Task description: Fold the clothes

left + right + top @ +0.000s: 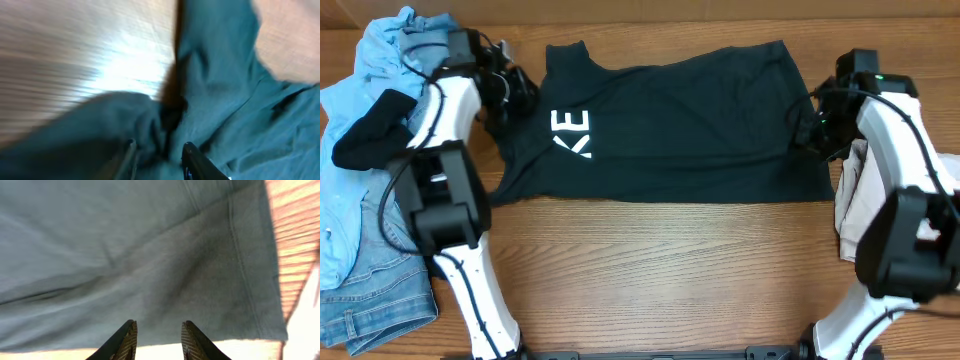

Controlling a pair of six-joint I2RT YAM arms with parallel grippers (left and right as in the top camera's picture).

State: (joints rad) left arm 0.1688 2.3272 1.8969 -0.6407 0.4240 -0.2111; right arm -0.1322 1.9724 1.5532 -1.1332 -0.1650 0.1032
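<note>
We are noting left hand [159, 156] at the shoulder end of the black T-shirt [670, 120], grip unreadable in blur; right hand [159, 338] parted, empty, over its hem. One-sided pulling risks skewing it.

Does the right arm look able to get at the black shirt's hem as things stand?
Probably yes. The right gripper hangs open just over the black shirt near its hem, and nothing lies between it and the cloth.

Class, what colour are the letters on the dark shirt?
White letters on the shirt; clearest in the overhead view.
</note>
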